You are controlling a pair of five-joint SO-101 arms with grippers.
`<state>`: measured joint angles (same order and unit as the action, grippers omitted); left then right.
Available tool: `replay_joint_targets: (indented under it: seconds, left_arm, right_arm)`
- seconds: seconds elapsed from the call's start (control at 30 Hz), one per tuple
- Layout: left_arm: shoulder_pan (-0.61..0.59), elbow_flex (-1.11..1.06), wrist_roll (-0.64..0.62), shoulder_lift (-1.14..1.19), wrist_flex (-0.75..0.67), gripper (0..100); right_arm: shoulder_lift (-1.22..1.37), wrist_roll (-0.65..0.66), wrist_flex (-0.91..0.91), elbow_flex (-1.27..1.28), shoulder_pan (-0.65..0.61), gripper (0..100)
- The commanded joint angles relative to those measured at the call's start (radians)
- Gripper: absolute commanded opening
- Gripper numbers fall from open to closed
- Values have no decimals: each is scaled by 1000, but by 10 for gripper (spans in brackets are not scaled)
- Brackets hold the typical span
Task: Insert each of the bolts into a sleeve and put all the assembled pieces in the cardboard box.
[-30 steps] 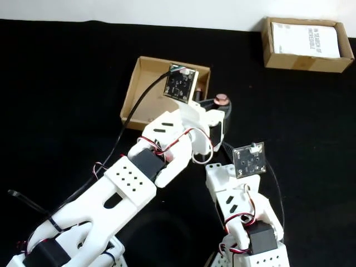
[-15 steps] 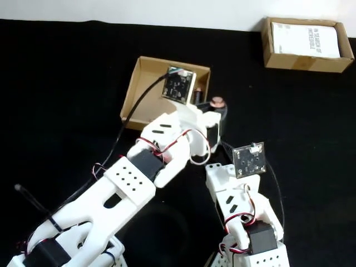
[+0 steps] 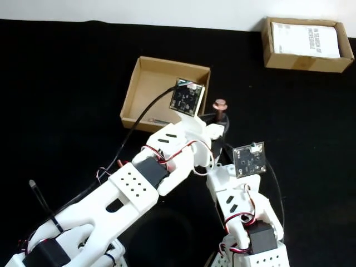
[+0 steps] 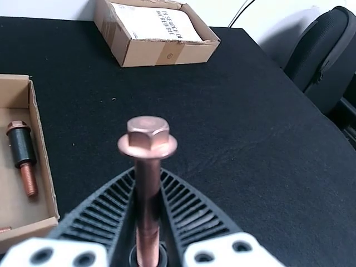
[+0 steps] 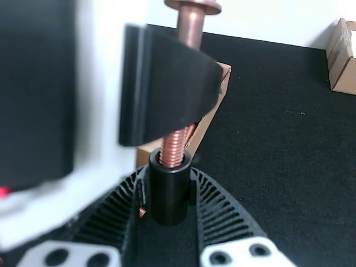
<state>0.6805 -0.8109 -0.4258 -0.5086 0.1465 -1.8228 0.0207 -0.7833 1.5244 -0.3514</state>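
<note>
My left gripper [image 4: 147, 179] is shut on a copper bolt [image 4: 147, 143], which it holds upright by the shank with the hex head on top. In the high view this bolt [image 3: 220, 104] stands just right of the cardboard box [image 3: 161, 83]. My right gripper [image 5: 169, 186] is shut on a black sleeve [image 5: 169, 194] directly below. The bolt's threaded end [image 5: 175, 146] sits in the sleeve's mouth, and the left gripper's black finger [image 5: 167, 92] clamps the shank above it. One assembled bolt and sleeve [image 4: 20, 149] lies inside the box [image 4: 41, 161].
A second cardboard box [image 3: 307, 44] holding a printed sheet stands at the back right of the black table [image 3: 67, 83]. A cable [image 3: 133, 122] from the left wrist camera crosses the near edge of the task box. The left arm [image 3: 128, 189] lies across the front centre.
The left wrist has moved down a little. The bolt has swung upright, so its shank now shows below the head.
</note>
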Motion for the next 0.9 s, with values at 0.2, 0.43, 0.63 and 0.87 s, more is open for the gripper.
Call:
replay_joint_targets:
  seconds: [0.2,0.43,0.63,0.87]
  left_arm:
    - [-56,54,-6,-25,-18,8]
    - [-31,70,-3,-177,69,8]
    - [15,67,-2,-232,149,8]
    - [13,54,0,-229,146,8]
  right_arm:
    - [-4,-6,15,-59,8,7]
    - [-4,-6,15,-58,8,7]
    - [-4,-6,16,-59,8,7]
    - [-4,-6,16,-67,8,7]
